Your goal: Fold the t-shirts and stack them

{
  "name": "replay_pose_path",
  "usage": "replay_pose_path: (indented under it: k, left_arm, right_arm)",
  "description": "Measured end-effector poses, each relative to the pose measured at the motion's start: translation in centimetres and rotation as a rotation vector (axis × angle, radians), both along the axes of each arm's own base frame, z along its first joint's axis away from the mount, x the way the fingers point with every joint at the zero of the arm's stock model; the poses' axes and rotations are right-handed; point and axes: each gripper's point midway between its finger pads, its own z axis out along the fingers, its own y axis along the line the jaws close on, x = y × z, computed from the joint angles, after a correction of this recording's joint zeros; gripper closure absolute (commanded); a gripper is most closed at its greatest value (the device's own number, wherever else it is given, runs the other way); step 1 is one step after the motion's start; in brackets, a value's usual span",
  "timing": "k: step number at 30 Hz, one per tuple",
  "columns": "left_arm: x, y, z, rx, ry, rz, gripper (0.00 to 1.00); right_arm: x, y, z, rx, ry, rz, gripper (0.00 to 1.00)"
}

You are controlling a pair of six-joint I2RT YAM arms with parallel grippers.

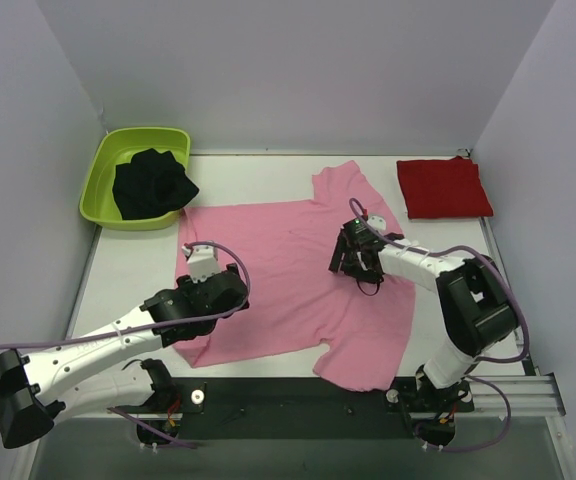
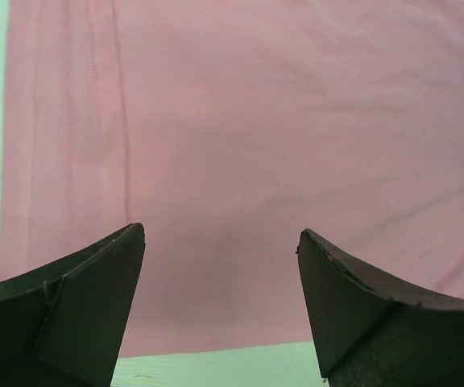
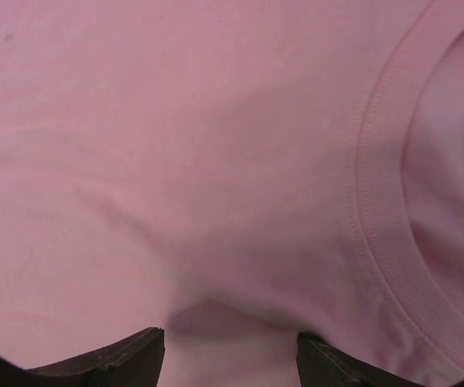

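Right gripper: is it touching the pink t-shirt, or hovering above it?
Touching. In the right wrist view, the right gripper has both fingertips pressed into the pink t-shirt, and the cloth puckers into a small ridge between them.

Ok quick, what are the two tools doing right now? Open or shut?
Left tool: open, holding nothing, above the pink t-shirt.
Right tool: open, tips down on the pink t-shirt, nothing gripped.
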Motion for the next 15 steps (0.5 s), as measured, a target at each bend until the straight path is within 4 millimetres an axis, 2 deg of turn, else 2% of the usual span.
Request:
replay_pose_path:
  k: [3,5,10,13,15]
  left_arm:
    - [-0.1,0.6,-0.9,0.010,0.015,0.004,0.14]
    - [-0.1,1.0,-1.4,0.014,0.029,0.005,0.14]
    - [0.2,1.3,-2.1,0.019,0.041,0.001,0.14]
    - [0.3,1.0,-2.4,0.016,0.050,-0.018,0.14]
    - [0.4,0.5,-2.6,0.008,0.058,-0.035,0.15]
  right_arm:
    - [0.3,-3.0,-0.1,-0.040,0.000,-0.093,0.34]
    - [-0.2,-4.9,-0.2,-0.082,0.011,-0.139,0.34]
    - [-3.2,-8.8,0.4,-0.198,0.059,-0.199,0.33]
    - [-3.6,-8.8,2.2,-0.202,0.030,-0.185,0.32]
    - [-3.3,-7.5,3.8,-0.187,-0.003,-0.145,0.32]
